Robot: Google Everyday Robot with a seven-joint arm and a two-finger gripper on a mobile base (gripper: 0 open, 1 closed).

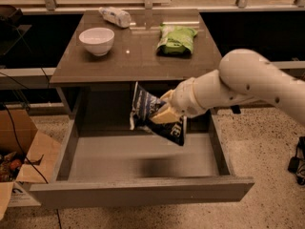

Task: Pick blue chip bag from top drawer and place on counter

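The blue chip bag [148,112] hangs in the air above the open top drawer [138,159], just below the counter's front edge. It is dark navy with white lettering and droops to the lower right. My gripper [162,112] is shut on the bag's middle, its pale fingers [166,113] pinching it. My white arm [248,85] comes in from the right. The counter [138,56] is a glossy dark grey-brown tabletop behind the bag. The drawer floor holds nothing but the bag's shadow.
On the counter stand a white bowl [96,40] at the left, a light green chip bag [177,39] at the right and a lying bottle [115,16] at the back. A cardboard box [21,159] sits on the floor at the left.
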